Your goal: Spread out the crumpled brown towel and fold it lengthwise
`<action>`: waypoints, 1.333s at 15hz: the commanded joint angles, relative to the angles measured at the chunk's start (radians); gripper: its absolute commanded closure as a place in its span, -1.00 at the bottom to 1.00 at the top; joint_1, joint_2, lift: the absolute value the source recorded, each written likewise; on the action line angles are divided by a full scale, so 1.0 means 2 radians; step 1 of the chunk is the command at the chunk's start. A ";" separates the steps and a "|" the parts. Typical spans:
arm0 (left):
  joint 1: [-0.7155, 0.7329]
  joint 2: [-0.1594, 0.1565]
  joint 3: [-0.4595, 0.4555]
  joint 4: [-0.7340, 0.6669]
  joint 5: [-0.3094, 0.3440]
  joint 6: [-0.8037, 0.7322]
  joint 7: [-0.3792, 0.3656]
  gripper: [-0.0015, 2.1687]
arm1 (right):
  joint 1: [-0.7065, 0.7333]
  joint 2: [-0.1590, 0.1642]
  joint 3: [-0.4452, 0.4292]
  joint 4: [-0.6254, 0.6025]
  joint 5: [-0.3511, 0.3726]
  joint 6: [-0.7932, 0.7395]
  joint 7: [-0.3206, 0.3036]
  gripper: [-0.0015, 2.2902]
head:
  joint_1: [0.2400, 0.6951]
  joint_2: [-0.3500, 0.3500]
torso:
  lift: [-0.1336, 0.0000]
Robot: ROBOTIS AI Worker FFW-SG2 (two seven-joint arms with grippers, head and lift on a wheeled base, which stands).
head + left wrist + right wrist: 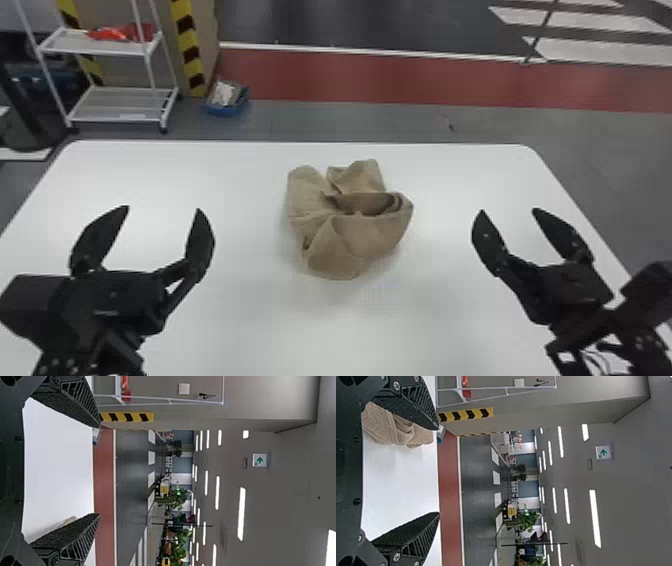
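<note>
Towel [370, 240], brown and crumpled, sits in a loose heap around the middle of the white table [250, 330], a bit nearer its far edge than its near one. I can't pick out one clear long axis in it; the bundle looks about as wide as it is deep. Two humps stick up toward the table's far edge, one rounded fold bulges toward its near edge, and another swells toward its right side. Among them a dark hollow opens, running roughly parallel to the table's far edge.

Over the table's left part hangs the left gripper [163, 208], its jaws spread wide with nothing between them, tips toward the far edge. Over the table's right part the right gripper [509, 210] does much the same, jaws well apart and empty, tips also toward the far edge. Both are well apart from the cloth, one on either side.

On the floor past the table's far left corner I see a white shelf rack [100, 48] with something red [117, 33] on its upper shelf, and a blue bin [225, 109] beyond the far edge.
</note>
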 commanded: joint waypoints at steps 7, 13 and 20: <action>0.003 0.001 0.001 -0.005 -0.001 -0.001 0.002 -0.92 | -0.002 -0.001 0.002 0.000 -0.002 0.000 -0.002 -0.89 | 1.00 -0.31 | -0.86; 0.004 0.001 -0.001 -0.006 -0.011 -0.001 0.003 -0.92 | -0.002 -0.003 0.002 -0.003 -0.001 -0.002 -0.003 -0.89 | 1.00 -0.32 | -0.86; -0.002 0.000 -0.002 0.001 -0.012 0.002 0.000 -0.92 | -0.016 -0.004 0.003 0.014 -0.002 0.003 -0.002 -0.88 | 1.00 -0.32 | -0.86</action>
